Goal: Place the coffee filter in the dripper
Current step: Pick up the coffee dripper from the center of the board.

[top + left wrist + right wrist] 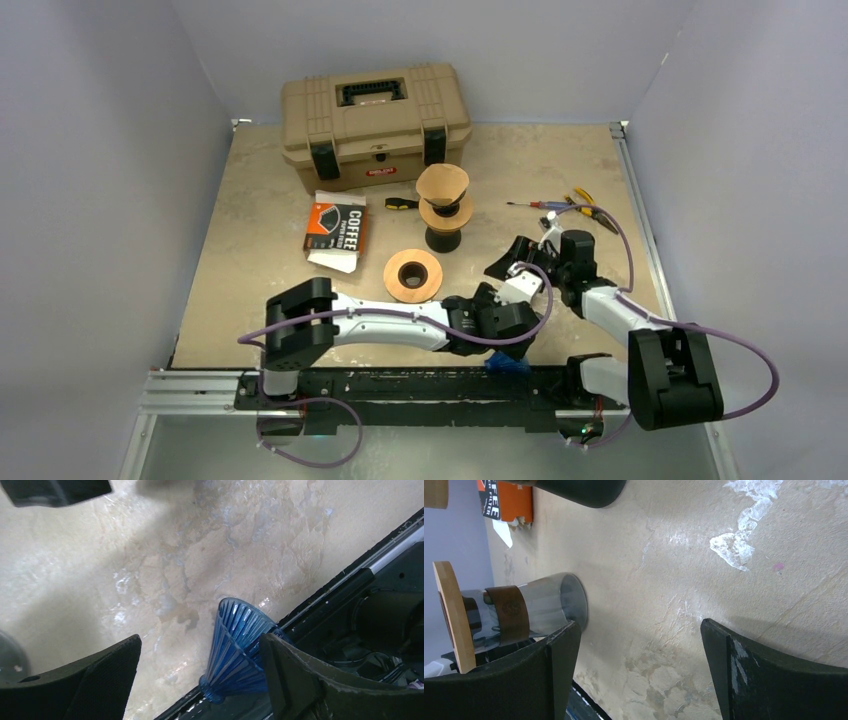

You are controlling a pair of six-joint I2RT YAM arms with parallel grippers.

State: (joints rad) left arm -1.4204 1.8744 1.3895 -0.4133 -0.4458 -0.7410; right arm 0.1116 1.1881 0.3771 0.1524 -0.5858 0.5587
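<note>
A brown paper coffee filter (442, 184) sits as an open cone on top of a dark glass vessel (443, 238) with a wooden collar, mid-table. A blue ribbed dripper (240, 645) lies on its side at the table's near edge, against the black base rail. It is mostly hidden under my left arm in the top view, where only a blue sliver (507, 366) shows. My left gripper (200, 640) hangs open over it, with the cone between the fingers and close to the right one. My right gripper (639, 630) is open and low over bare table, with a clear glass vessel (534, 610) beside its left finger.
A tan toolbox (375, 122) stands at the back. A coffee filter box (335, 230) lies left of the vessel, and a second vessel, clear glass with a wooden ring (412, 275) on top, stands in front of it. Screwdrivers and pliers (565, 206) lie at the back right. The base rail (420, 385) runs along the near edge.
</note>
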